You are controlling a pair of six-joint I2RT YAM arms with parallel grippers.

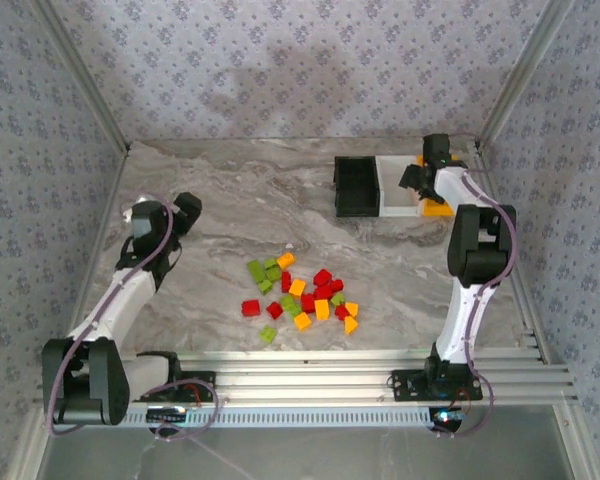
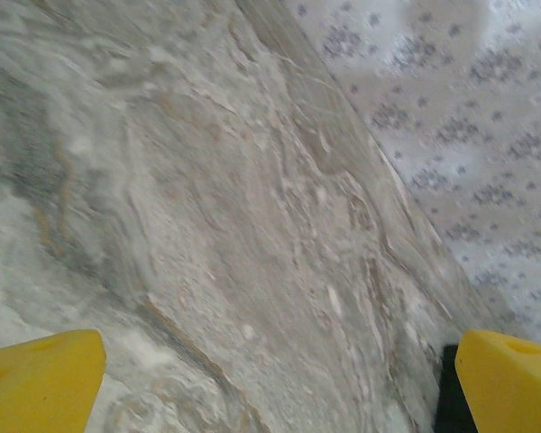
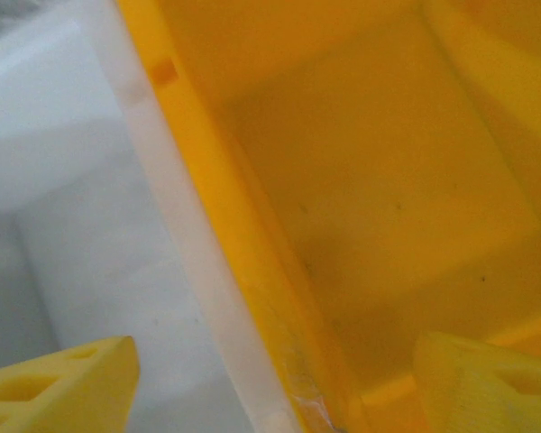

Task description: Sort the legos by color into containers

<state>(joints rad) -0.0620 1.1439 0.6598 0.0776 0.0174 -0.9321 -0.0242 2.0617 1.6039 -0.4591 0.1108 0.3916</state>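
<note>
The legos (image 1: pixel 300 295), small red, lime green and orange-yellow bricks, lie scattered on the marble table between the arms. The containers stand at the far right: a black bin (image 1: pixel 355 187), a white bin (image 1: pixel 392 190) and an orange-yellow bin (image 1: pixel 438 208). My right gripper (image 1: pixel 417 182) hangs over them. In the right wrist view it (image 3: pixel 275 388) is open and straddles the joined walls, one finger over the white bin (image 3: pixel 63 180), the other over the orange-yellow bin (image 3: pixel 370 180). Both look empty there. My left gripper (image 1: pixel 185 212) is open over bare table (image 2: pixel 252 225).
Patterned walls close the table on the left, back and right. The left gripper is near the left wall (image 2: pixel 451 108). A metal rail (image 1: pixel 360 375) runs along the near edge by the arm bases.
</note>
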